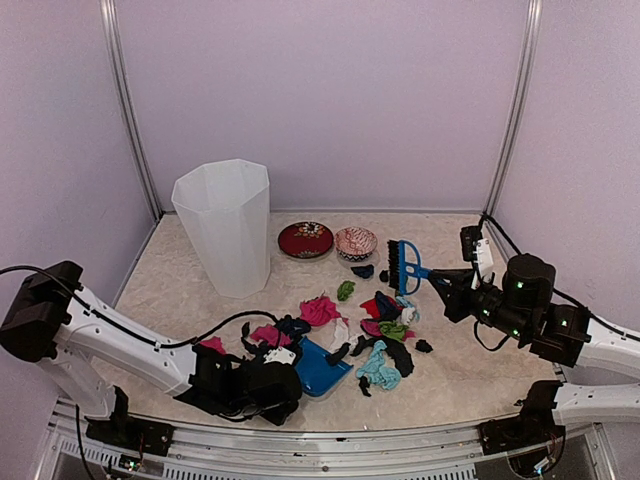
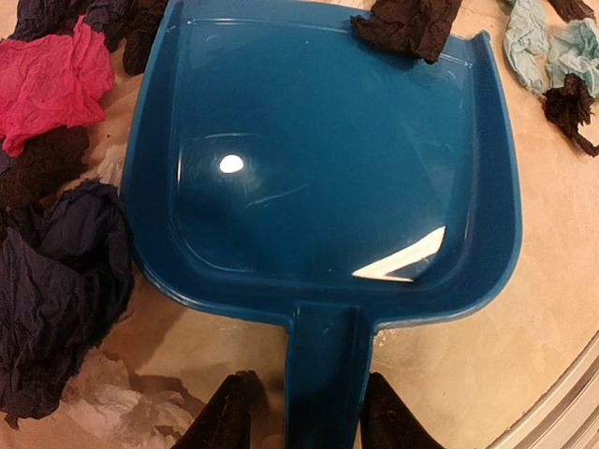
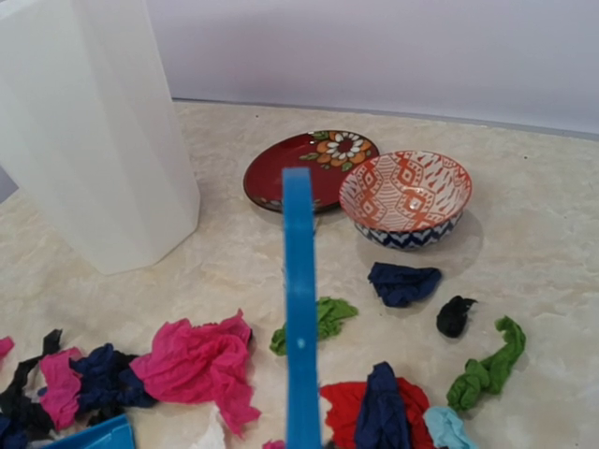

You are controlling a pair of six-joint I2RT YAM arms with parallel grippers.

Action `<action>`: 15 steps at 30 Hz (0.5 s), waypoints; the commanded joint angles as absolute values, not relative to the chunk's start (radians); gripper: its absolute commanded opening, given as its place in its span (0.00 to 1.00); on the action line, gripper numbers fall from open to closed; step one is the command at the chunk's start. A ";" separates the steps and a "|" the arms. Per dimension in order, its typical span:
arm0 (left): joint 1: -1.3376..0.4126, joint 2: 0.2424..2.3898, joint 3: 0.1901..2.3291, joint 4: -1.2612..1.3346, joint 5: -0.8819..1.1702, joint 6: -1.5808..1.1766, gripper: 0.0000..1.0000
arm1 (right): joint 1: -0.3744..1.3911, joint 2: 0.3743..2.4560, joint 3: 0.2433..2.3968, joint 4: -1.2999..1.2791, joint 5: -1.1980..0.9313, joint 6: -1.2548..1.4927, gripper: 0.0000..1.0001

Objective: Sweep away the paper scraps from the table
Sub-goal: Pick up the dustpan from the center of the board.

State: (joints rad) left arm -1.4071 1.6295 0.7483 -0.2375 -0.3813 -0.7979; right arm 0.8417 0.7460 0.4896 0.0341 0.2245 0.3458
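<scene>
Dustpan handle (image 2: 323, 365) sits clamped in left end effector (image 2: 301, 419).

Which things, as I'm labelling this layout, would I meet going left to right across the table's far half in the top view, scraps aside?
White bin → red plate → patterned bowl → blue brush.

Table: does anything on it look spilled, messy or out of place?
Crumpled paper scraps in pink, navy, green, teal and black lie strewn across the middle of the table, around the blue dustpan in the left gripper. The pan is nearly empty, one dark scrap on its front edge. The right gripper holds the brush.
</scene>
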 commanded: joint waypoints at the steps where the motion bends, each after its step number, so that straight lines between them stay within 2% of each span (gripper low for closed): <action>1: -1.428 1.652 0.735 -0.234 -0.431 -0.819 0.40 | 0.848 0.744 0.482 0.038 0.221 0.357 0.00; 15: -1.473 1.646 0.642 -0.101 -0.466 -0.866 0.39 | 0.848 0.736 0.480 0.025 0.216 0.369 0.00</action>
State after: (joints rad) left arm -1.4677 1.6398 0.6941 -0.1341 -0.4934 -0.8375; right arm 0.8417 0.7475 0.4866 0.0330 0.2211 0.3576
